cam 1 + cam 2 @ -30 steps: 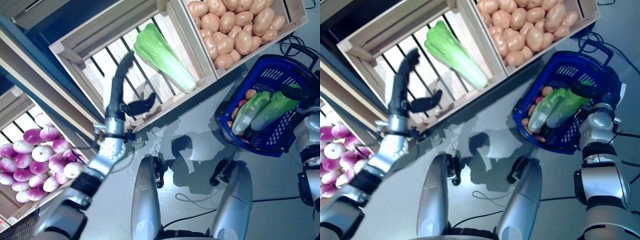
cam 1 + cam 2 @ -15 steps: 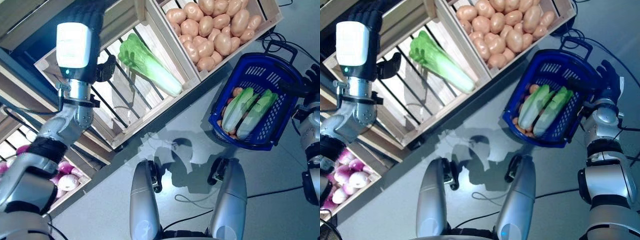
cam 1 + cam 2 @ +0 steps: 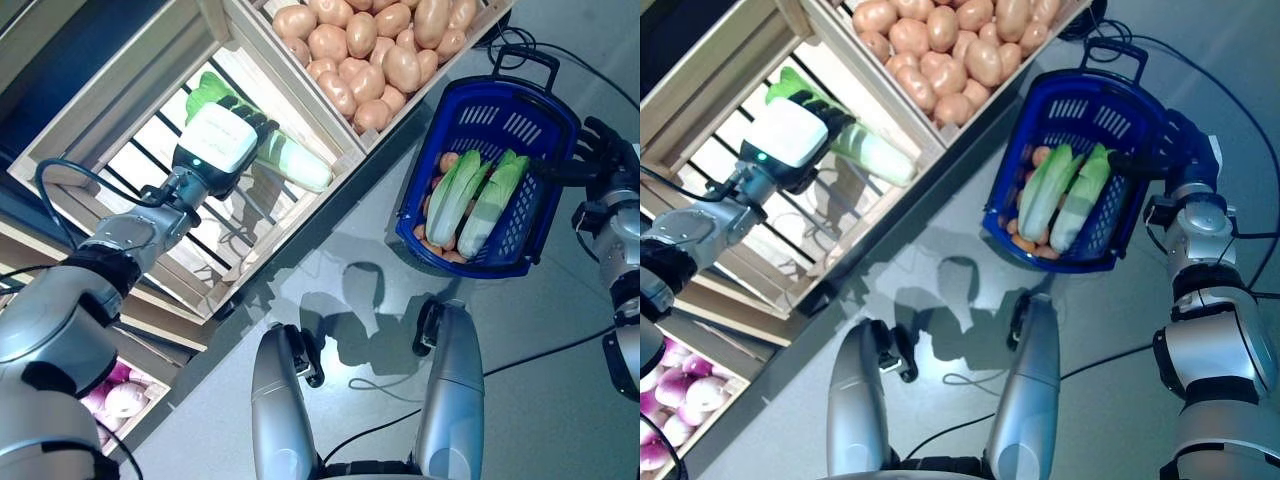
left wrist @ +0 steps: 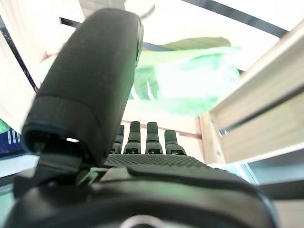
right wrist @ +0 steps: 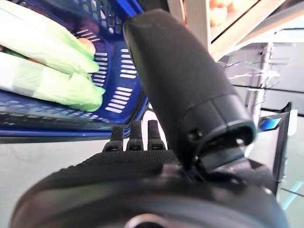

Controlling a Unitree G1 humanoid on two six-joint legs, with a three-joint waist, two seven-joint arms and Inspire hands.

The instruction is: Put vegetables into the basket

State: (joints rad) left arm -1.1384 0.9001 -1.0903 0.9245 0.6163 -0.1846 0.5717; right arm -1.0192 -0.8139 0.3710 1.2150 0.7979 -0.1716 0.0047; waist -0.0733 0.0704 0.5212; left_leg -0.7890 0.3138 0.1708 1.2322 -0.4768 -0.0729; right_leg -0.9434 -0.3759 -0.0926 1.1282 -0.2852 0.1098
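The left hand [image 3: 222, 140] reaches into the slatted wooden crate [image 3: 120, 150] on the far left, over the leafy end of the one cabbage [image 3: 290, 165] that lies there. From the head views its white-backed palm covers the green leaves, with the dark fingers [image 3: 262, 124] lying across the cabbage. In the left wrist view the fingers [image 4: 142, 138] run out fairly straight in a row under the thumb, and the green cabbage [image 4: 190, 80] shows just past them; whether they press on it or only hover above it cannot be told, and nothing is gripped yet.

The blue basket [image 3: 545, 215] is to the right, with the right hand [image 3: 1185, 150] open beside its rim, not gripping it (the wrist view shows the fingers straight and the basket beside them). Inside the basket lie two pale-green cabbages [image 3: 475, 200] side by side, their leafy ends toward the far side, on top of a few potatoes [image 3: 450, 162] that show round their edges.

A second crate on the far side, next to the basket, is heaped with loose potatoes [image 3: 365, 45]. At the near left, purple-and-white turnips [image 3: 675, 400] fill a lower crate
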